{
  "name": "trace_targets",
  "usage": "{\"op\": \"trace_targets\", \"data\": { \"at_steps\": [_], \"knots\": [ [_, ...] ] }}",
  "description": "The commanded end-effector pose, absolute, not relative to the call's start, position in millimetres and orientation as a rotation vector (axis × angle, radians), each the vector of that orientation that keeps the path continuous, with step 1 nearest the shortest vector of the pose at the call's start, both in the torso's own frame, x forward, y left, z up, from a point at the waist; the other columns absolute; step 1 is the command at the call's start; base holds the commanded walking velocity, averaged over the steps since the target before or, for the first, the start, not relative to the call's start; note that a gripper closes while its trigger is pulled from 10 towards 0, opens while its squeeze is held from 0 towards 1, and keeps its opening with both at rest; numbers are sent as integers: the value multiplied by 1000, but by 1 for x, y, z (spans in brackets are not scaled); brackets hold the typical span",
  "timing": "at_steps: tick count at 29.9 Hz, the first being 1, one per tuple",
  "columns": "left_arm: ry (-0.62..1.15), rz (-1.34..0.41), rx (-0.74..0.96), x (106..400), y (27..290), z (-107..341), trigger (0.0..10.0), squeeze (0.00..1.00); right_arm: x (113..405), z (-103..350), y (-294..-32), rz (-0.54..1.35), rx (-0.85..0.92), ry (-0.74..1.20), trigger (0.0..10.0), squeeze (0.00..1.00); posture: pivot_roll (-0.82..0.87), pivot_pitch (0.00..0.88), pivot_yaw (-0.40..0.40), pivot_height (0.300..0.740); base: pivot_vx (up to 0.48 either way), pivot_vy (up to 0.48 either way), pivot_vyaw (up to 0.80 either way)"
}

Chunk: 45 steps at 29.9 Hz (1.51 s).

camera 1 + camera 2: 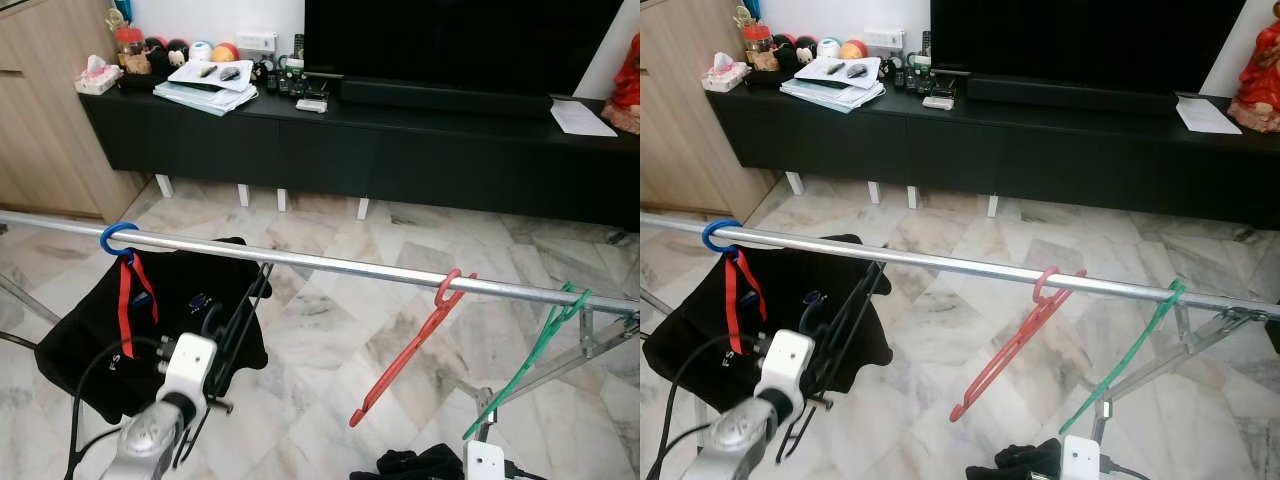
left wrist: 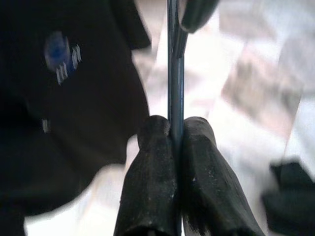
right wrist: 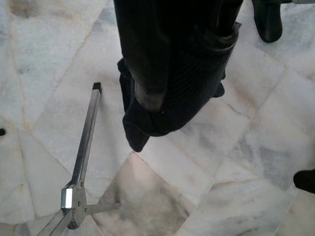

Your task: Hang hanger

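The thin black wire hanger (image 1: 238, 318) is held up by the left gripper (image 1: 222, 345), just under the long silver metal rail (image 1: 330, 264); its top almost reaches the rail, beside a black shirt (image 1: 95, 335) that hangs from a blue hook (image 1: 116, 237); farther along the rail hang a red plastic hanger (image 1: 412, 345) and a green plastic hanger (image 1: 525, 362). In the left wrist view the two black fingers (image 2: 150, 182) are pressed together, pinching the hanger's thin wire (image 2: 174, 73). In the right wrist view the right gripper (image 3: 167, 73) points down at the white marble floor (image 3: 236, 162); I cannot tell if its fingers are apart; a grey metal rack foot (image 3: 83, 157) lies near it.
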<state>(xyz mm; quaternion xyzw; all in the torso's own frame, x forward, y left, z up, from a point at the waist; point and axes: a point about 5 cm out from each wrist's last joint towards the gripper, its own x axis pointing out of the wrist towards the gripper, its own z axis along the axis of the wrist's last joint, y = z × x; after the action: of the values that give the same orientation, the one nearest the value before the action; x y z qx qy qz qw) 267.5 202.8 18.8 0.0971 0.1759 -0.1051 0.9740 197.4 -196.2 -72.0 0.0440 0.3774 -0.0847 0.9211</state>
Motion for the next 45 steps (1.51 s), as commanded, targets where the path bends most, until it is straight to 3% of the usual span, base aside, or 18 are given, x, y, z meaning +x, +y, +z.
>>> {"op": "trace_targets", "data": {
  "at_steps": [1,18,29,37,45],
  "knots": [
    [418,-209,230,256,210,5,10000,0,191,-76,-196,-177,86,808,10000,0,37,52,-42,740,0,0,0],
    [876,17,143,177,236,-72,10000,0,165,-92,-183,-90,6,975,10000,0,42,6,-26,740,0,0,0],
    [965,25,130,159,231,-84,10000,0,166,-92,-181,-71,-20,978,10000,0,40,0,-18,740,0,0,0],
    [1042,24,119,134,219,-97,10000,0,166,-92,-180,-67,-22,984,10000,0,43,0,-15,740,0,0,560],
    [1071,31,117,128,213,-101,10000,0,166,-92,-180,-79,-6,985,10000,0,44,0,-15,740,0,61,0]
  ]
}}
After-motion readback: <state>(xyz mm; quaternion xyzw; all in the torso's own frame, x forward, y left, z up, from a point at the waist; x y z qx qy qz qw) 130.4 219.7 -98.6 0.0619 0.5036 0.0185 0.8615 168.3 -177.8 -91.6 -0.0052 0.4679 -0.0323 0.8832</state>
